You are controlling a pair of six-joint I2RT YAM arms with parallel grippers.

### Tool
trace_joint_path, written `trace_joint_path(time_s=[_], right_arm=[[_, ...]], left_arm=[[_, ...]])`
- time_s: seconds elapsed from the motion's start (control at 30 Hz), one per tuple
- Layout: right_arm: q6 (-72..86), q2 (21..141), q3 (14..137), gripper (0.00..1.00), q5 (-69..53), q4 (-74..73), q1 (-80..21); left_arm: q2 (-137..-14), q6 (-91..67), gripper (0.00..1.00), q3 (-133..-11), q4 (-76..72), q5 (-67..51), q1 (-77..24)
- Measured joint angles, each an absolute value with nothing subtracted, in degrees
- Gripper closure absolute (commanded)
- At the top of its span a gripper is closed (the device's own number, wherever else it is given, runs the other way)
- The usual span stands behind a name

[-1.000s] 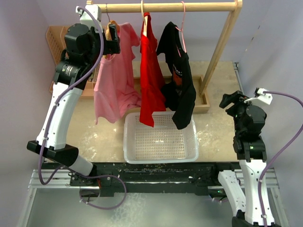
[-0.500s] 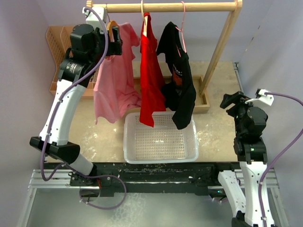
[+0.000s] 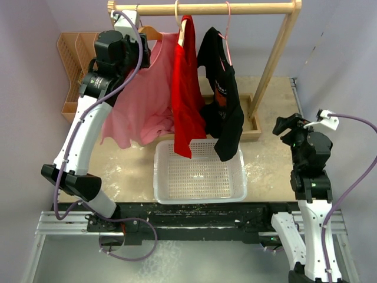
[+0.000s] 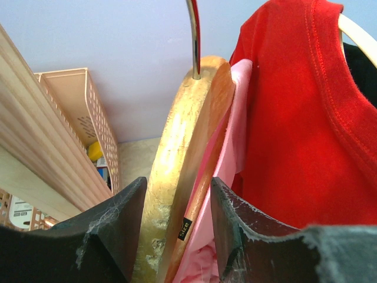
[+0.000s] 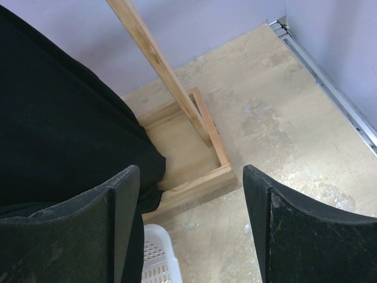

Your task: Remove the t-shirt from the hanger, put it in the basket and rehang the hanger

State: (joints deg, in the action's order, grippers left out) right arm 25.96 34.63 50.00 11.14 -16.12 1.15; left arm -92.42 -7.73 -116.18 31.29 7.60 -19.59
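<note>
- The left gripper (image 3: pixel 143 52) was brought in lower and nearer the rail (image 3: pixel 235 8) than a second before, and its jaws were closed in from fully wide.
- It was found clamped on the shoulder of the wooden hanger (image 4: pixel 182 130), with pink fabric pinched against the right finger (image 4: pixel 247 236). How firm the clamp was could not be judged.
- The pink t-shirt (image 3: pixel 138 100) was swung out leftward at the hem, and its hanger was shifted right, up against the red t-shirt (image 3: pixel 185 100).
- The pink t-shirt was still fully on its hanger and the hanger still on the rail, so the removal was judged not yet begun: only the hold was set.
- The right gripper (image 5: pixel 189 174) was left unchanged, jaws spread and empty, parked low near the rack foot (image 5: pixel 200 171) beside the black t-shirt (image 5: pixel 59 118).
- Only the left wrist view showed the contact: the metal hook (image 4: pixel 193 35) entering the hanger top, the size tag (image 4: pixel 184 227), and pink cloth wedged between hanger and red shirt.
- Only the top view showed the layout: three shirts on the rail, the white basket (image 3: pixel 199 199) under them, and both arms well apart.
</note>
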Motion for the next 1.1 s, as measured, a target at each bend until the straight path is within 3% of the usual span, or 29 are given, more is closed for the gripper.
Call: trace_joint_path(time_s=[0.07,1.1], right_arm=[[25.9,35.0,50.0,0.27,10.8,-16.1,1.1],[25.9,39.7,50.0,0.27,7.7,-14.1,1.1]], left_arm=[[-92.3,-7.7,1.00,-115.4,30.1,7.6,-19.6],[-84.0,-6.4,1.00,-106.3,16.1,12.7,-19.8]])
